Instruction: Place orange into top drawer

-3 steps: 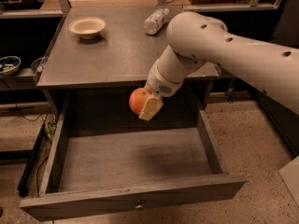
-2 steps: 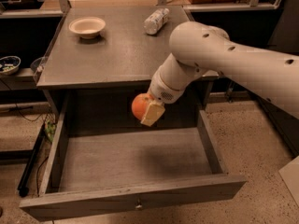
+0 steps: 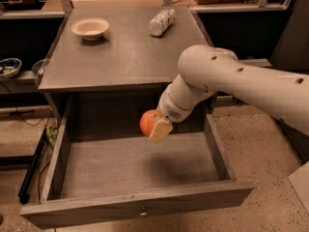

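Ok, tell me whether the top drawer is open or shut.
Open: the top drawer is pulled out, its inside floor showing. The end effector holds the orange above it.

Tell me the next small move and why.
Probably lower straight down a little. The end effector grips the orange above the floor of the open drawer, towards its back and with a gap beneath it, so releasing from here could let the orange drop and roll.

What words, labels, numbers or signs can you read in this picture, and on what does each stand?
None can be read.
The bottle on the table shows nothing legible on its wrap.
The gripper, holding the orange over the open top drawer, shows no marking.
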{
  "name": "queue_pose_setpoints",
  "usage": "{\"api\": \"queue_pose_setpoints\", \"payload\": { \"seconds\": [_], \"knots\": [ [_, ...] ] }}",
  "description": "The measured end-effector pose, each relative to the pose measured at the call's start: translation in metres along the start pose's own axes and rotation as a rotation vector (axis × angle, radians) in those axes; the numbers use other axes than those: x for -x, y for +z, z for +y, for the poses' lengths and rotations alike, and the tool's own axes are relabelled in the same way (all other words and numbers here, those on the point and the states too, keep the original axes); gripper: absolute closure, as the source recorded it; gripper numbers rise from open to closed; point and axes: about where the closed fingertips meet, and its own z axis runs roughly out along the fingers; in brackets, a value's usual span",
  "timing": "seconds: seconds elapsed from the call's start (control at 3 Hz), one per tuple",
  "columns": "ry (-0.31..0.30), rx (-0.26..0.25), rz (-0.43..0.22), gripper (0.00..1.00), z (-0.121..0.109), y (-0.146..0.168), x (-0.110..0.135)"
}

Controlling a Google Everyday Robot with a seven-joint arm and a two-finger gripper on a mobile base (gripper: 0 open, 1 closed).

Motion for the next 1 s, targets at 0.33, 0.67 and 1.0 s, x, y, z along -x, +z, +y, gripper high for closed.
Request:
{"api": "queue_pose_setpoints", "payload": {
  "seconds": [0.33,0.67,1.0],
  "knots": [
    [0.032,0.011,0.011,1.0,0.006,0.019,-0.008],
    [0.049,0.024,0.016,1.0,0.01,0.032,-0.012],
    [0.057,0.056,0.033,1.0,0.015,0.051,-0.017]
  ]
}}
